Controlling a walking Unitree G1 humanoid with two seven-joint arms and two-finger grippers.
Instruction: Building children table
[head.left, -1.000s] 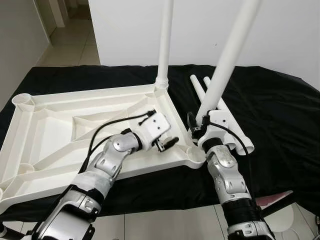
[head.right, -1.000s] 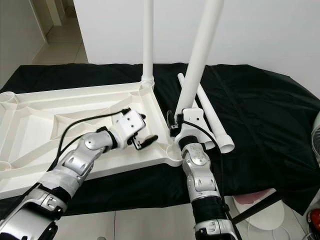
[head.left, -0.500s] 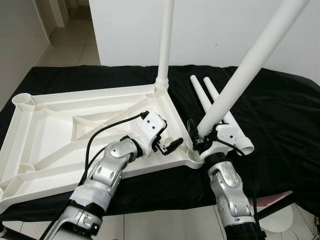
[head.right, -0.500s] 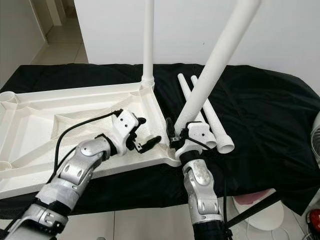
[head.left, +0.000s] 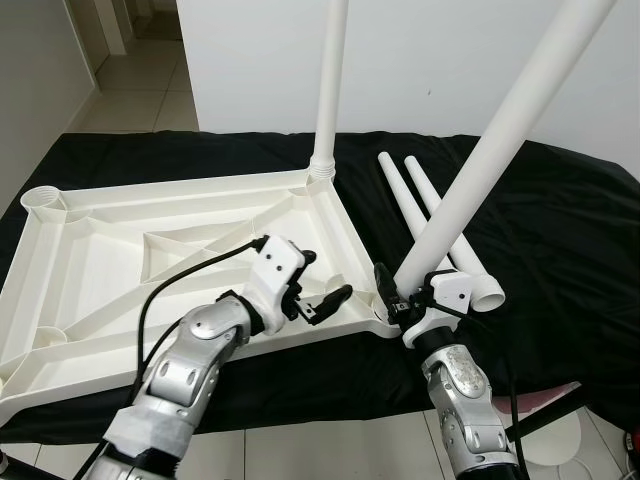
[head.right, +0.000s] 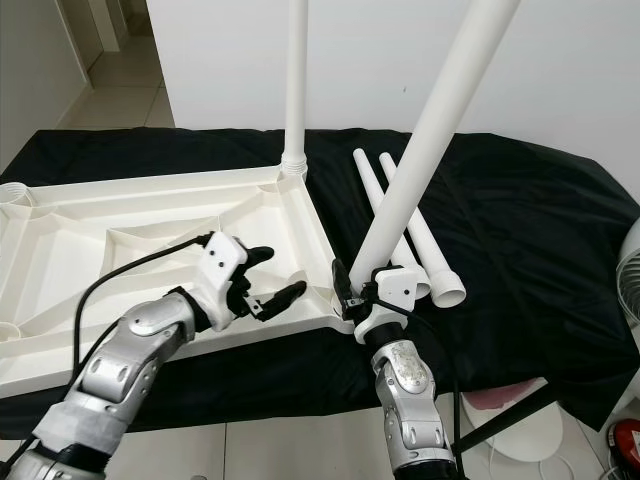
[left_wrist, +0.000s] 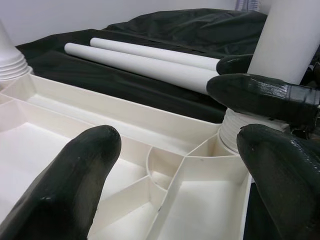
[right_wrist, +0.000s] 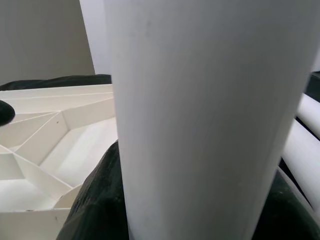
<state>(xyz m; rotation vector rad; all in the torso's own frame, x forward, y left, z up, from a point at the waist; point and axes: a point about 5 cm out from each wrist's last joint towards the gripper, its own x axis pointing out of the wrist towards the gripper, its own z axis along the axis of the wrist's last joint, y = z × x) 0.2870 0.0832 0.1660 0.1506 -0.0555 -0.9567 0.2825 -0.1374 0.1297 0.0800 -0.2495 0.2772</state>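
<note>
A white table top (head.left: 90, 260) lies upside down on a black cloth. One white leg (head.left: 328, 90) stands upright in its far right corner. My right gripper (head.left: 400, 292) is shut on a second leg (head.left: 500, 130), which leans to the right. That leg's ribbed lower end (left_wrist: 240, 132) sits at the near right corner socket (head.left: 383, 312). My left gripper (head.left: 328, 277) is open just above the table top, a little left of that corner, with nothing between its fingers (left_wrist: 75, 170). In the right wrist view the held leg (right_wrist: 200, 120) is seen up close.
Two loose white legs (head.left: 440, 215) lie side by side on the black cloth (head.left: 560, 230), right of the table top. A white wall stands behind. Tiled floor (head.left: 330, 450) lies below the near edge, and a round white object (head.left: 565, 440) sits at the lower right.
The held leg has tilted further right and its lower end has come down to the near right corner. My left gripper has drawn back toward the near edge, still open.
</note>
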